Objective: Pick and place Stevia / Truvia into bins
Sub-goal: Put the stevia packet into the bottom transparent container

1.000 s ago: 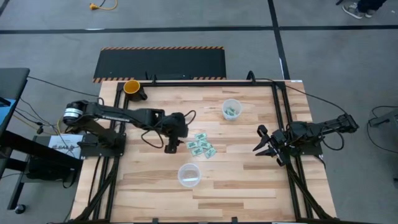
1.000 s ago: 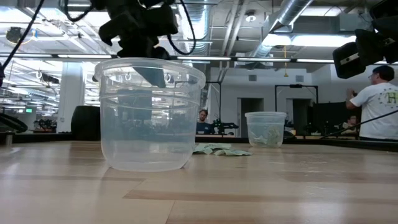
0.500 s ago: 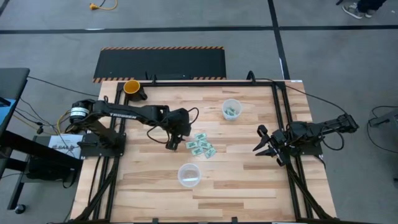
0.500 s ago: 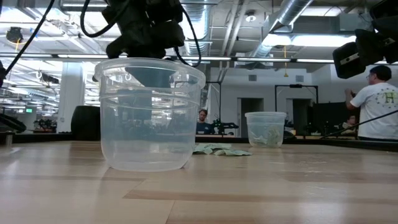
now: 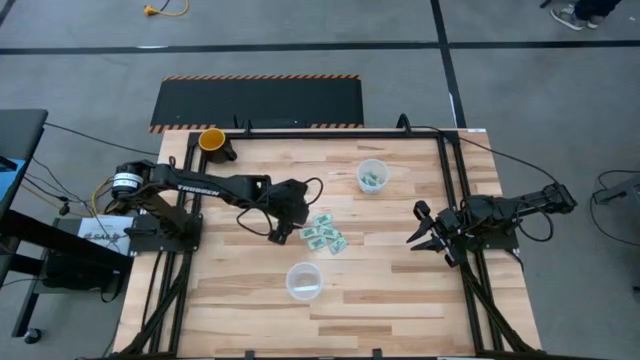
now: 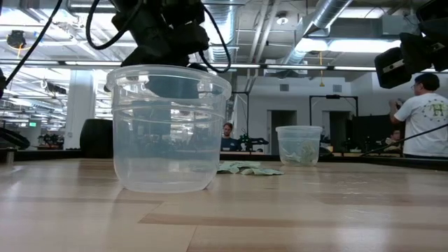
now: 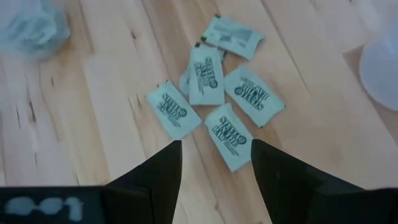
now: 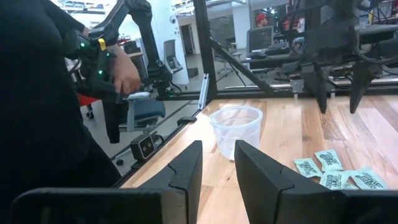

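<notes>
Packets (image 7: 214,93) clustered mid-table — left pincer (image 7: 214,163) open just above them.

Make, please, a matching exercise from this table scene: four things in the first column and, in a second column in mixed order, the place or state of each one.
Things:
1. orange-yellow cup
2. loose Stevia packets
3. left gripper
4. right gripper

Places or states:
A. waiting at the table's right edge, far from the packets
B. spread flat on the wood near the table's middle
C. open, hovering right beside the packet pile
D. at the far left corner of the table

Pairs: 1-D, 2-B, 3-C, 4-A
</notes>
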Robot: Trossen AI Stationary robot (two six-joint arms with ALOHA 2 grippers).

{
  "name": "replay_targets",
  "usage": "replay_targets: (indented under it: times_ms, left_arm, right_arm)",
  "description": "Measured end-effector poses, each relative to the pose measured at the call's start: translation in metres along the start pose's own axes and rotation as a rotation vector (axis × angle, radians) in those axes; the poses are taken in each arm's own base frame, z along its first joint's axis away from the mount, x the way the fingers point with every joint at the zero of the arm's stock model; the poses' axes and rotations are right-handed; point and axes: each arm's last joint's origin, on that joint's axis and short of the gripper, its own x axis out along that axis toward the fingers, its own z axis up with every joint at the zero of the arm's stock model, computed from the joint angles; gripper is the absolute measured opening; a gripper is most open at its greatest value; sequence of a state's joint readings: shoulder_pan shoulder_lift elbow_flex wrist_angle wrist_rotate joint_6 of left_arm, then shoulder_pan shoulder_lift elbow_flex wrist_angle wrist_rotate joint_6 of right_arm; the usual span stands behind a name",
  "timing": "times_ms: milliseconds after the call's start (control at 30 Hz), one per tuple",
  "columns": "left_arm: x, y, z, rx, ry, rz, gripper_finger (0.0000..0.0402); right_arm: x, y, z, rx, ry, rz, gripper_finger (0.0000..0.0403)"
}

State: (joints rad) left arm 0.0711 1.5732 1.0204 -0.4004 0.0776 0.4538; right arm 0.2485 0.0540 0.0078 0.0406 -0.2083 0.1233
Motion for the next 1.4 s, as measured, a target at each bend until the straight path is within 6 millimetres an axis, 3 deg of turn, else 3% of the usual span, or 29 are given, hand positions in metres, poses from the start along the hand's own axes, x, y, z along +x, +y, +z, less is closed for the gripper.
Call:
replay_targets:
  times_ms: [200,900,1400]
  left_arm:
    - [0.005,-0.002,-0.006,-0.035,-0.005,0.0,0.0183]
    - [0.068,-0.019,-0.019,-0.025,0.093,-0.1,0.0183]
    - [0.084,-0.022,-0.027,-0.031,0.145,-0.132,0.0183]
  right_arm:
    - [0.0,0.0,0.0,0.0,0.0,0.0,0.0087]
    - [0.0,0.0,-0.001,0.001,0.005,-0.001,0.0087]
    - [0.0,0.0,0.0,0.001,0.005,-0.001,0.0087]
